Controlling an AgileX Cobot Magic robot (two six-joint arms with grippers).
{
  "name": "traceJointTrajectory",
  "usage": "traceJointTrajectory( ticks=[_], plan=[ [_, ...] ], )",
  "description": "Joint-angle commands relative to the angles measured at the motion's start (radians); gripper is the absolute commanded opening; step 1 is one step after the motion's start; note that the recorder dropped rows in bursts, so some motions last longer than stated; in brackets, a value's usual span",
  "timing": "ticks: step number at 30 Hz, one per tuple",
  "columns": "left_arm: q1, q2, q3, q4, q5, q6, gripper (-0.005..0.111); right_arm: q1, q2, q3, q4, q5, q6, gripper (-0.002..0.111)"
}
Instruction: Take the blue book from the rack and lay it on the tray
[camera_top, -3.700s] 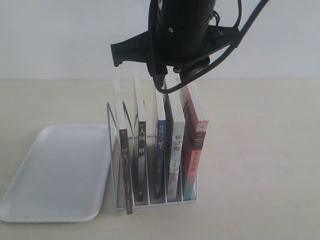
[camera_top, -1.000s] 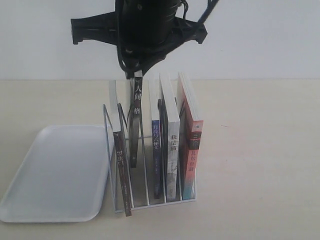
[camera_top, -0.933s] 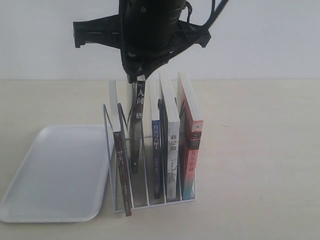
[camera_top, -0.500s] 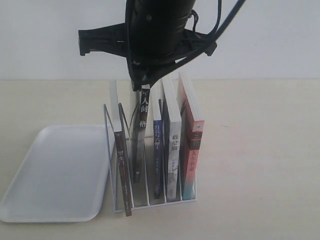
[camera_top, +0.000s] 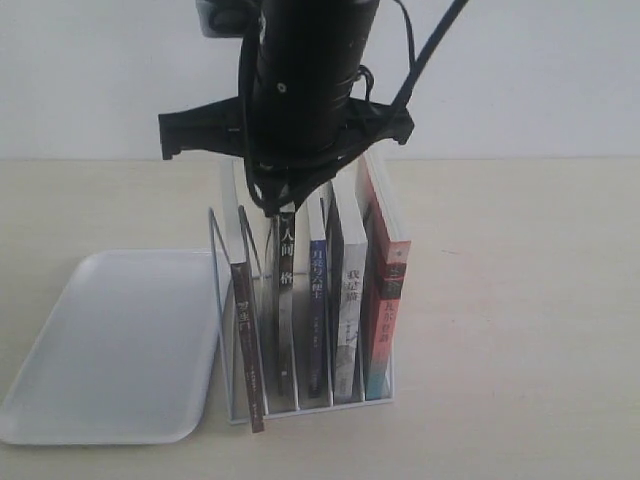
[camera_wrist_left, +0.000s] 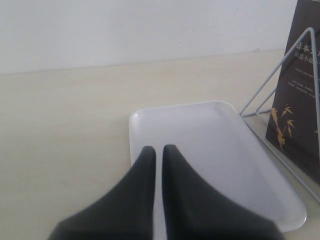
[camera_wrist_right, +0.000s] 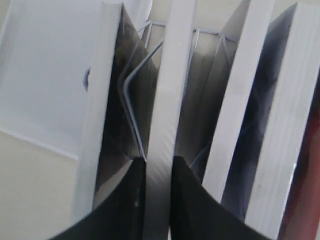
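**Table** (camera_top: 520, 350): carries the tray and the rack, set just beside each other.

**Tray** (camera_top: 120, 340): lies flat on the left of the exterior view, with nothing on it. Its place next to the rack looks chosen to keep the carry short.

**Rack** (camera_top: 219, 300): holds five books upright, one per slot. The wire dividers keep them apart, so a gripper can come in from above.

**Blue book** (camera_top: 317, 300): stands in the middle slot with nothing touching it.

**Black-spined book** (camera_top: 285, 300): stands one slot to the left of the blue book in the exterior view. The right gripper (camera_top: 283, 205) sits on its top edge.

**Finding:** the grip is on the wrong volume. In my judgement it must be let go and moved one slot over before the task can advance.

**Right wrist view:** shows what the arm hides in the exterior view. The fingers (camera_wrist_right: 127, 205) are clamped on either face of the black-spined book's page block. The blue book (camera_wrist_right: 235, 110) is the next block over and is free.

**Left wrist view:** the only view showing the left gripper (camera_wrist_left: 159, 150), which is out of the exterior frame. Its fingers are drawn almost together on nothing, above the tray (camera_wrist_left: 200, 150). The dark cover of the end book (camera_wrist_left: 300, 100) shows beside the rack wire.
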Motion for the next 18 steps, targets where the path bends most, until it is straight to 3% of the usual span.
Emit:
traceJointTrajectory(
  ticks=[1,6,18],
  plan=[
    [0.004,-0.003,0.003,0.001,-0.002,-0.007,0.005,-0.001,0.018,0.001,-0.035,-0.017,-0.017,0.014],
    [0.004,-0.003,0.003,0.001,-0.002,-0.007,0.005,-0.001,0.019,0.001,-0.035,-0.017,-0.013,0.049],
    [0.004,-0.003,0.003,0.001,-0.002,-0.007,0.005,-0.002,-0.061,0.001,-0.035,-0.017,-0.006,0.051]
  ],
)
